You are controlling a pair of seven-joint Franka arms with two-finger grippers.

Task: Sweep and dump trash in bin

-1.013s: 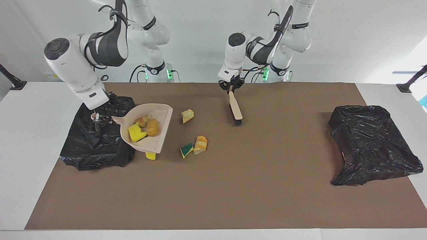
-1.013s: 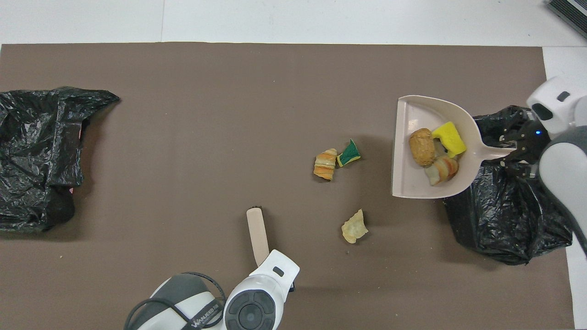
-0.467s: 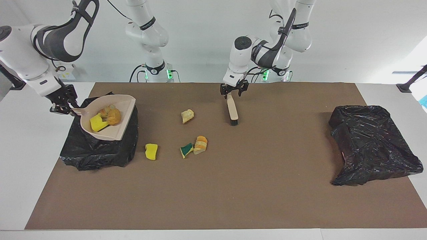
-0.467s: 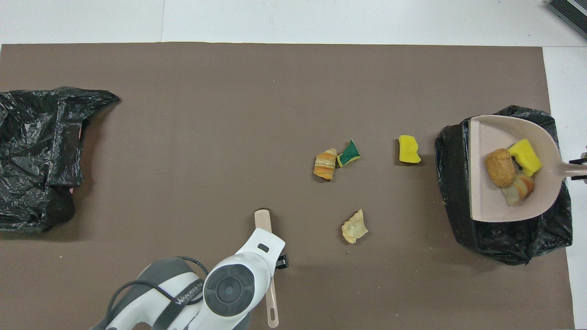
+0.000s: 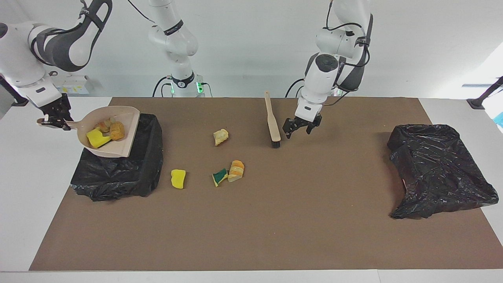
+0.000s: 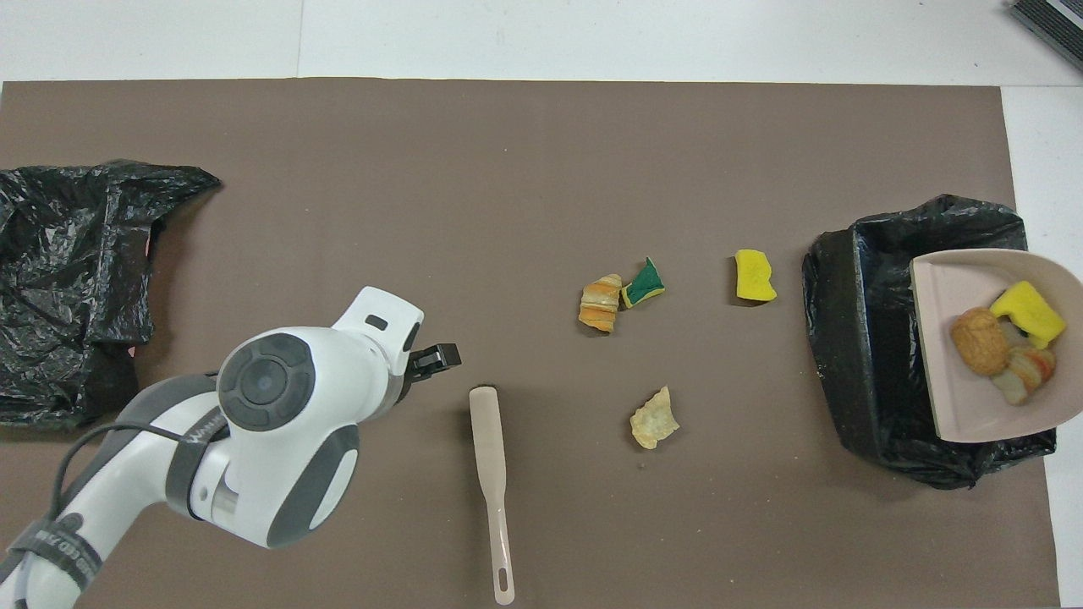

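Note:
My right gripper (image 5: 53, 120) is shut on the handle of the beige dustpan (image 5: 122, 144), held up over the black-lined bin (image 5: 118, 177). The pan (image 6: 952, 397) carries a yellow sponge piece (image 5: 96, 138), a brown lump (image 5: 117, 130) and a striped beige lump (image 6: 1019, 376). On the mat lie a yellow sponge piece (image 5: 178, 178), a green-and-yellow sponge (image 5: 219, 177), an orange croissant-like lump (image 5: 236, 170) and a beige scrap (image 5: 221, 136). The brush (image 5: 272, 122) lies flat on the mat. My left gripper (image 5: 300, 128) is open and empty, just beside the brush head.
A crumpled black bag (image 5: 440, 169) lies at the left arm's end of the brown mat. The bin (image 6: 863, 338) stands at the right arm's end. White table shows around the mat's edges.
My right gripper carried the loaded dustpan from above the mat to over the bin. My left gripper let go of the brush, which now lies flat, and moved toward the left arm's end.

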